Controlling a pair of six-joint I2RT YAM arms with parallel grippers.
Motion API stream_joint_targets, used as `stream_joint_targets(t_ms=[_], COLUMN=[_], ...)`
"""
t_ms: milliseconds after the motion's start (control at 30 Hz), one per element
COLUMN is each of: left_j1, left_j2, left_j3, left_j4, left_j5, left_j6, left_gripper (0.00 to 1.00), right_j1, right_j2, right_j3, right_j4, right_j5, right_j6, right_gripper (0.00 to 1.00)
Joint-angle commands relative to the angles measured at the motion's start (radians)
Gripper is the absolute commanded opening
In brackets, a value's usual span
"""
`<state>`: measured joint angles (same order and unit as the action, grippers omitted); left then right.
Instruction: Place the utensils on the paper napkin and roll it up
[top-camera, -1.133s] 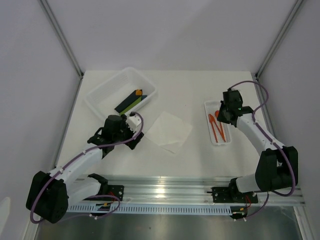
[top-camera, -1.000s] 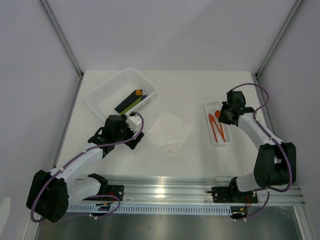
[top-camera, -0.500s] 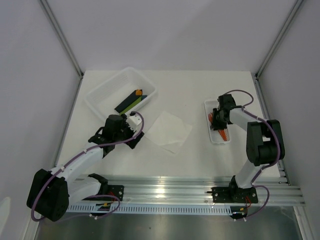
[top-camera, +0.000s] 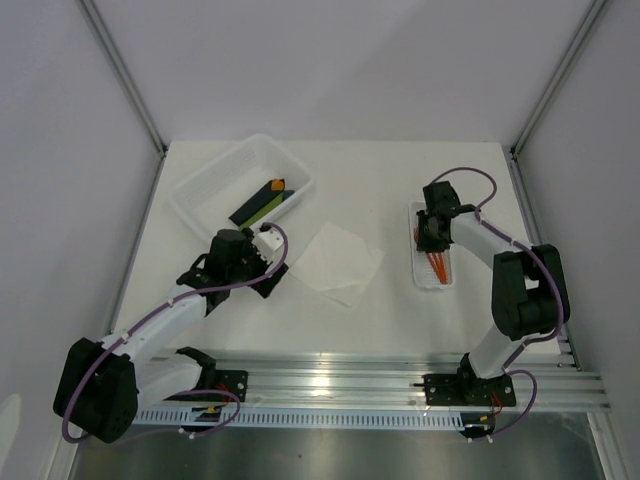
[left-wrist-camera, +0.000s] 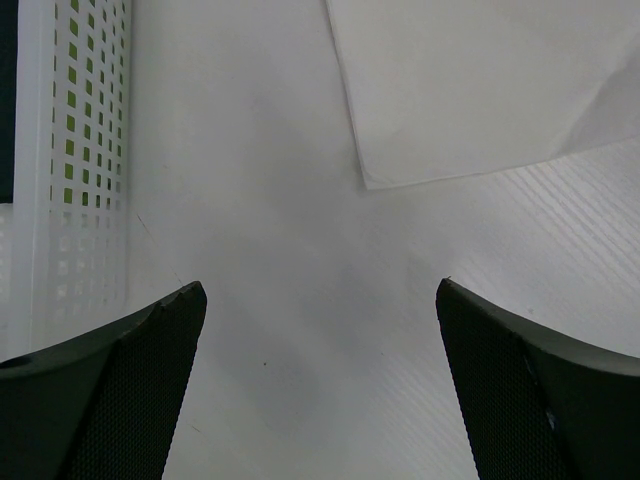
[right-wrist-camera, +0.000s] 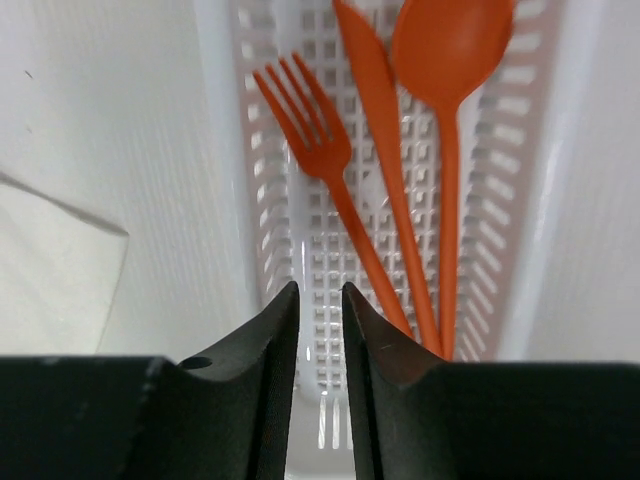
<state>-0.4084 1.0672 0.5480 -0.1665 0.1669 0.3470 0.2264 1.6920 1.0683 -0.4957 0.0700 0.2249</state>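
Utensils, orange: 1 fork, 1 knife, 1 spoon. They lie side by side in 1 tray by the right edge of the bench. Long axes run along the tray, handles toward the right hand, heads away.
Right hand: nearer arm, over the tray. Jaws a narrow slit apart, empty. The fork handle runs beside its tips, not between them.
Napkin: 1, flat, mid-bench, bare.
Left hand: spread wide, empty, near the napkin's corner.
Bin: 1, far-left corner.
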Motion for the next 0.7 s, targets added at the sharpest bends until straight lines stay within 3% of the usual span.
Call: stream_joint_targets(t_ms=[0,667], left_j1=[-0.003,-0.003], left_j2=[-0.001,0.020], left_j3=[0.009,0.012], left_j4=[0.016,0.012], left_j5=[0.002,-0.007], left_j6=[-0.006,-0.005], left_gripper=[0.99,0.99], right_j1=[-0.018,-0.035], right_j2=[-0.054,0.106], right_j3=[0.087,0.067], right_j4=[-0.032,0.016], right_j5=[0.060,0.014], right_j6=[-0.047,-0.078], right_gripper=[0.27,0.21])
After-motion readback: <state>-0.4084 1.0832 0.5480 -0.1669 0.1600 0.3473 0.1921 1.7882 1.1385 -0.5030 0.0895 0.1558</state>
